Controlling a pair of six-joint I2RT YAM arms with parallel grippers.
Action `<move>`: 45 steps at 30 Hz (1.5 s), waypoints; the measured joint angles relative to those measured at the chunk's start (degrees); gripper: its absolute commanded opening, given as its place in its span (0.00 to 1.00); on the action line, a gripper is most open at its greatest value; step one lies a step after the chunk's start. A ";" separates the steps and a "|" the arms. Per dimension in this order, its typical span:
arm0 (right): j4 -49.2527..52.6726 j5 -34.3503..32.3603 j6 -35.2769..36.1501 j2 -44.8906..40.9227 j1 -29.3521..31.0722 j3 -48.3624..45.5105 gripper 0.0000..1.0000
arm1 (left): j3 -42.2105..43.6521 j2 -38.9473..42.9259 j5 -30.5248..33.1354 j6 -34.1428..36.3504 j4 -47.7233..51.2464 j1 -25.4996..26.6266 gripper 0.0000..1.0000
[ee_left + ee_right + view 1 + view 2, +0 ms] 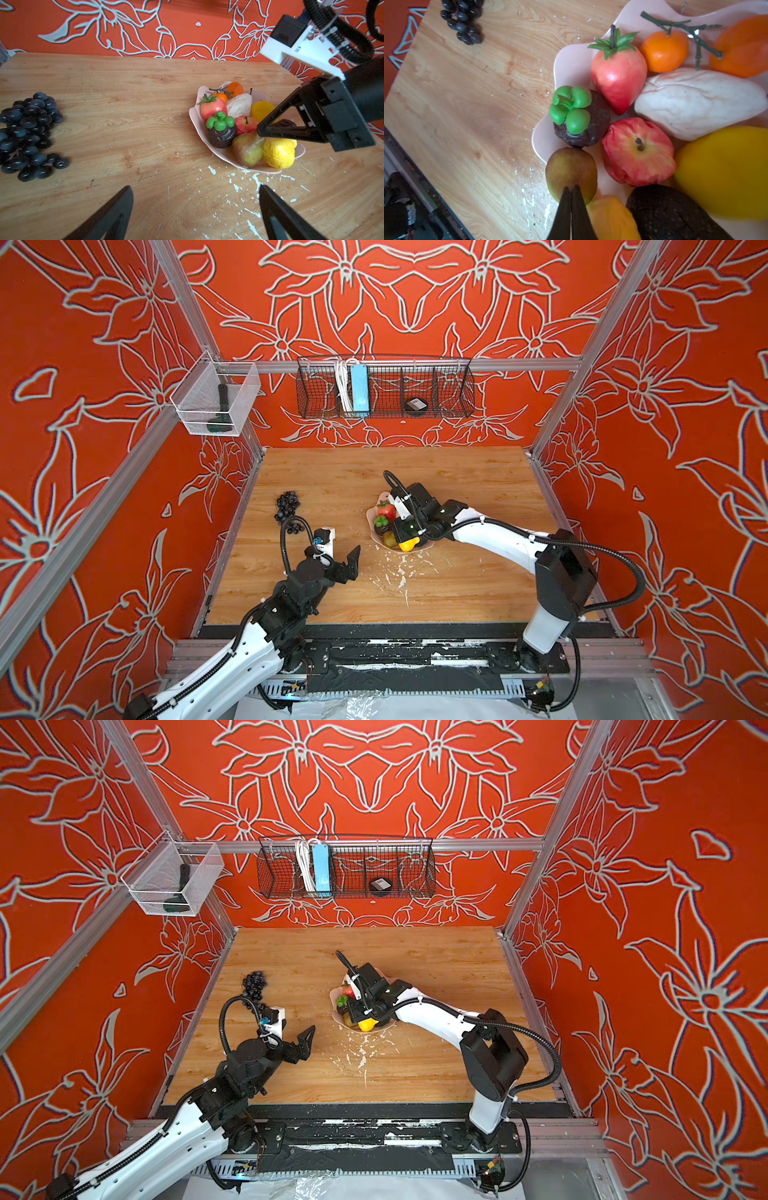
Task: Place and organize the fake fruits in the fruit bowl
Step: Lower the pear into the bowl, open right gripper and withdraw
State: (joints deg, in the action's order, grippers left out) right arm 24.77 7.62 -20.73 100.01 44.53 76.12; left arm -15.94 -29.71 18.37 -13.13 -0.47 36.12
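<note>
The pale pink fruit bowl (371, 517) (335, 997) (194, 116) (571, 62) sits mid-table with fake fruits piled in it. Among them are a strawberry (212, 107), a mangosteen (222, 135), an apple (637, 151), a pear (247, 149), a lemon (278, 152), oranges (664, 51) and a dark avocado (670, 214). A black grape bunch (287, 508) (254, 986) (27, 135) lies on the wood at the far left. My right gripper (572, 188) (258, 129) is shut and holds nothing, its tips against the pear. Between grapes and bowl, my left gripper (195, 189) (343, 549) hangs open and empty.
White paint flecks (399, 568) mark the wooden table (457, 593) in front of the bowl. A black wire basket (384, 387) hangs on the back rail and a clear mesh box (214, 400) on the left rail. Metal frame posts line both table sides.
</note>
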 measured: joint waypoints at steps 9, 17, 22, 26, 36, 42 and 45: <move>0.59 -0.35 1.01 1.88 0.24 1.29 0.27 | 0.00 -0.61 0.00 0.02 -0.04 0.00 0.94; 1.64 -0.28 1.07 1.88 0.24 2.25 0.44 | 0.00 -1.99 -0.02 0.00 -0.57 0.00 0.94; 2.25 -0.35 1.16 1.84 0.24 2.27 0.57 | 0.00 -3.15 -0.07 -0.02 -1.29 0.00 0.94; 3.21 -0.90 1.33 1.22 0.24 2.49 0.65 | 0.00 -4.76 -0.20 -0.22 -1.81 0.00 0.94; 5.31 -2.67 1.90 -11.34 0.26 1.57 0.68 | -9.97 -12.41 1.18 -5.25 4.44 -1.16 0.94; 2.45 -6.75 2.21 -29.55 0.24 -8.39 0.71 | -22.53 -22.34 2.99 -11.98 13.22 -8.98 0.94; 1.05 -8.81 2.08 -37.68 0.24 -14.67 0.71 | -25.40 -25.66 3.58 -13.99 17.33 -12.76 0.94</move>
State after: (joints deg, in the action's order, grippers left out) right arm 25.82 -1.19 -18.65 62.33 44.77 61.45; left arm -41.34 -55.37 21.96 -27.11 16.86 23.35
